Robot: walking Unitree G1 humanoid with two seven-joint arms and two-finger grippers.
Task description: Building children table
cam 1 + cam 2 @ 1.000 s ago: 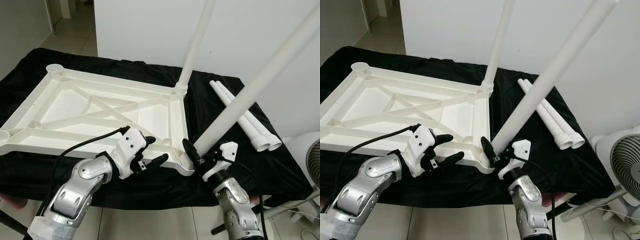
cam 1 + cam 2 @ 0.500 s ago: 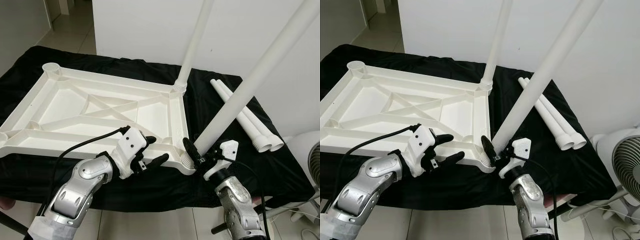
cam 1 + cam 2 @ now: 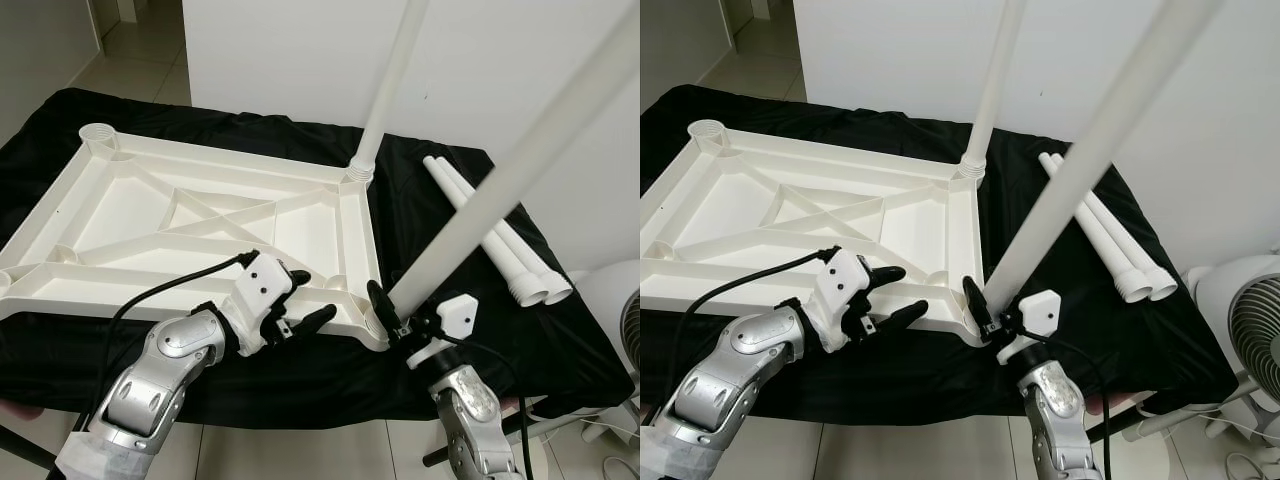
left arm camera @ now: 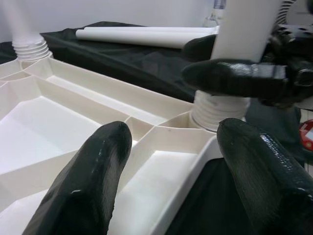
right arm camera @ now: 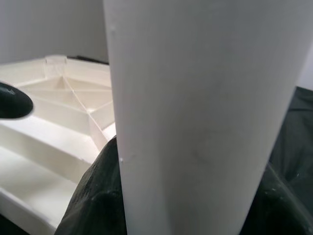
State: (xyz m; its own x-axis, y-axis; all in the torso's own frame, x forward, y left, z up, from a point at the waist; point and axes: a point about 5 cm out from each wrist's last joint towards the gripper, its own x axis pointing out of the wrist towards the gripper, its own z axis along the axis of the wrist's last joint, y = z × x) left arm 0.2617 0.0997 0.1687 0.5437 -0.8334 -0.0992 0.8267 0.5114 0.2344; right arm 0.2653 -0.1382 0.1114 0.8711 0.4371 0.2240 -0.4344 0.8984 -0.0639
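- White moulded plastic tabletop (image 3: 200,215) lies underside-up on a black cloth (image 3: 470,330), ribs showing, a round socket at each corner.
- One leg (image 3: 385,95) already stands in the far right socket. Two spare legs (image 3: 495,235) lie side by side on the cloth, right of the top.
- Right gripper (image 3: 392,318) is clamped on the second leg (image 3: 500,185) just above its threaded end, which sits at the near right corner socket (image 4: 213,111). The leg leans up and to the right, not plumb.
- Left gripper (image 3: 300,315) has its jaws spread and empty, at the near rim just left of that socket; can't tell if it touches.
- Handling, my read: hollow tube, light and stiff, but smooth and long, so the top end levers hard on the grip. Holding low by the thread is right.
- Top is light and may slide on the cloth; brace it by the rim or a rib.
- Risk: cross-threading while tilted.
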